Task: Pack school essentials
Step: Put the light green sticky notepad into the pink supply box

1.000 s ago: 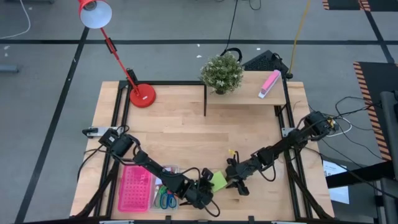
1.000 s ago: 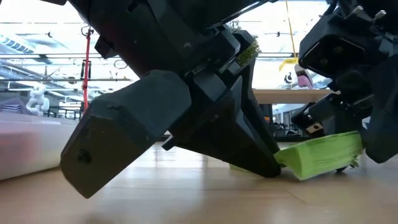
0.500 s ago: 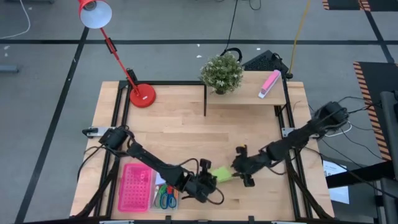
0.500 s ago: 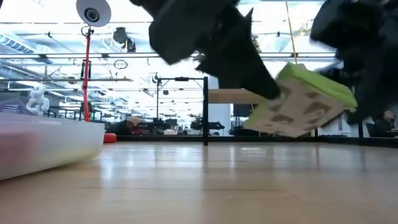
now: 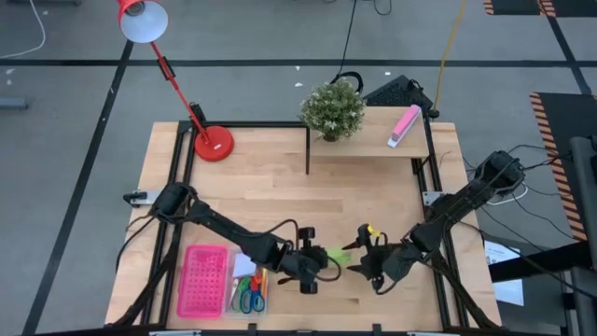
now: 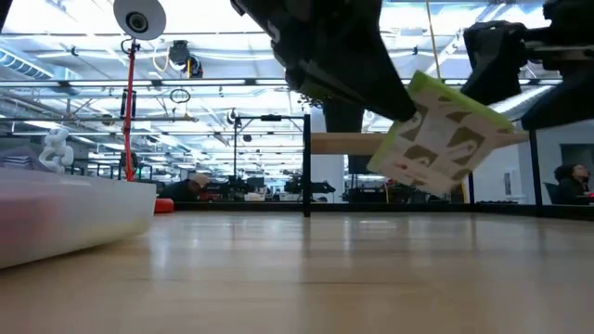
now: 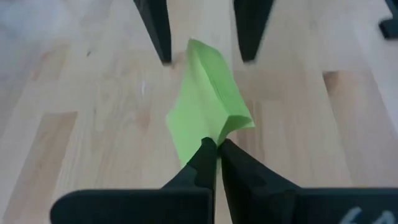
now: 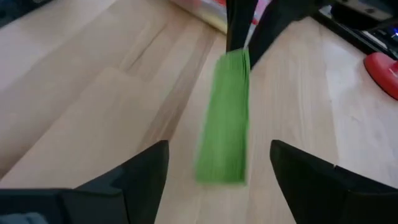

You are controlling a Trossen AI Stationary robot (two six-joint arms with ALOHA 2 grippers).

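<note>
Lifted clear of the wood since a second ago, when the green note pad (image 6: 436, 134) sat on the tabletop under both arms; now up in the air and tilted in the low view, pale patterned underside showing. Passed over entirely: half a second back pinched between both grippers, now let go by the right one. Left gripper (image 5: 322, 258) near the front middle of the table (image 5: 270, 187), fingers (image 7: 205, 158) pressed nearly together on one corner of the green pad, clearly gripping it in the left wrist view, sheets fanning out beyond the tips. Right gripper (image 5: 366, 264) just beside the pad on its far side, pulled slightly back, fingers (image 8: 146, 171) spread wide and holding nothing, pad seen edge-on between them but not touched. Over at the front left, pink perforated tray (image 5: 203, 280) lying flat, and just beside it a clear container (image 5: 248, 285) with scissors (image 5: 248, 299) with green and blue handles plus red and orange bits inside, too small to sort out. Farther back, red desk lamp (image 5: 213, 142) on the rear left corner, potted plant (image 5: 332, 109) on the raised shelf (image 5: 368, 138), pink-and-white block (image 5: 404, 125) lying on that same shelf to the plant's right. Beyond the table in the low view, people in the room, far off and dim.
</note>
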